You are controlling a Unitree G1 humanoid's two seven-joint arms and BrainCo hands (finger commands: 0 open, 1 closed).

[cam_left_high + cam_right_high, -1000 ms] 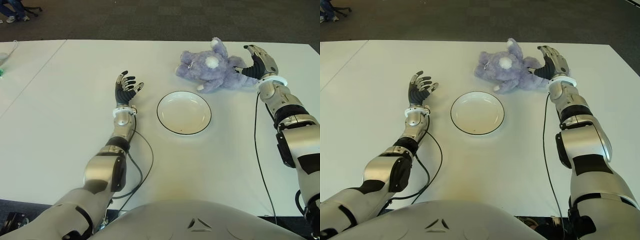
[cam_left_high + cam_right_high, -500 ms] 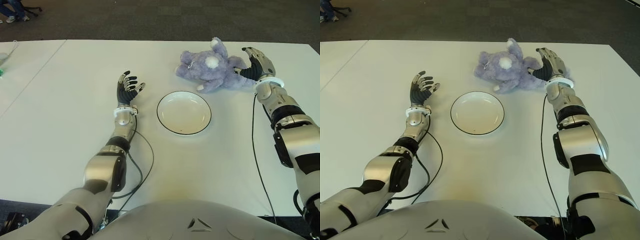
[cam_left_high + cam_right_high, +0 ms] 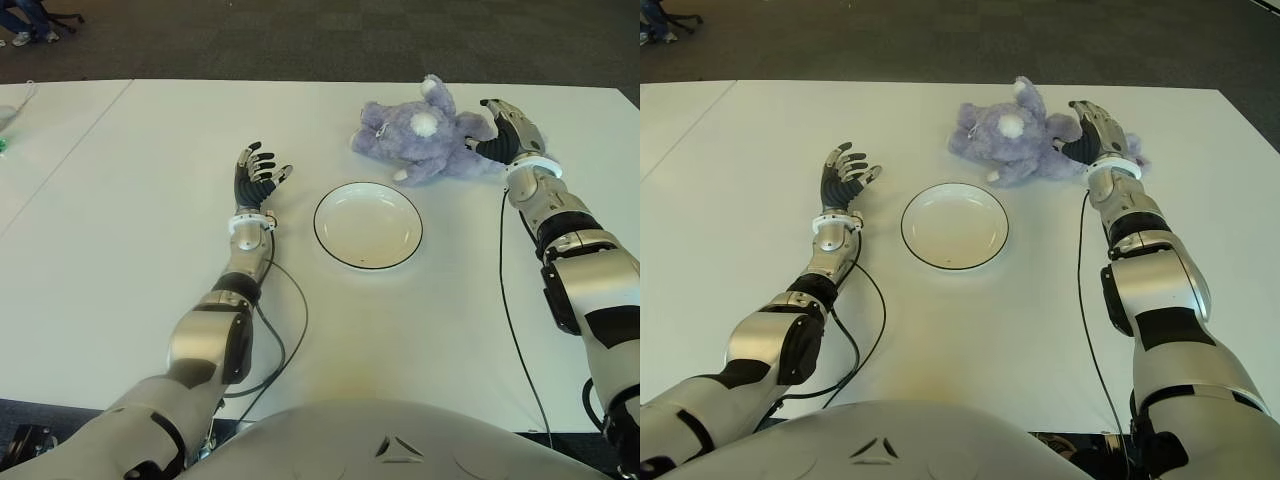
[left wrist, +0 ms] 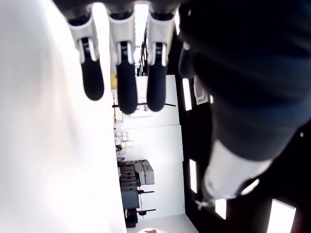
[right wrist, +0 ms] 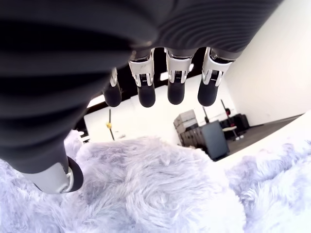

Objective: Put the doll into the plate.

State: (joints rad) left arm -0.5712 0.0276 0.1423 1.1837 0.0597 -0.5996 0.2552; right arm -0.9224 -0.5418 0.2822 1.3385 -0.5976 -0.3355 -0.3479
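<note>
Doll [image 3: 425,137] – a fuzzy lilac plush – lies on the white worktop [image 3: 120,260] on the far side of the plate [image 3: 368,225], slightly toward the robot's right, apart from the rim, not in it. Plate is white with a dark edge, sits near the middle of the worktop, nothing in it. Right hand [image 3: 505,132] is at the doll's right end, palm against the fur; in the right wrist view its fingers [image 5: 176,87] are stretched out straight over the plush with the thumb off to one side – spread, not closed on anything, so no grasp on the doll. Left hand [image 3: 256,177] shows left of the plate, well apart from it, palm sideways with fingers [image 4: 126,82] partly curled, holding nothing. A dark cable [image 3: 285,330] runs along the left forearm and loops on the worktop; another thin one trails down beside the right arm. Dark carpet [image 3: 300,40] beyond the far edge of the worktop.
</note>
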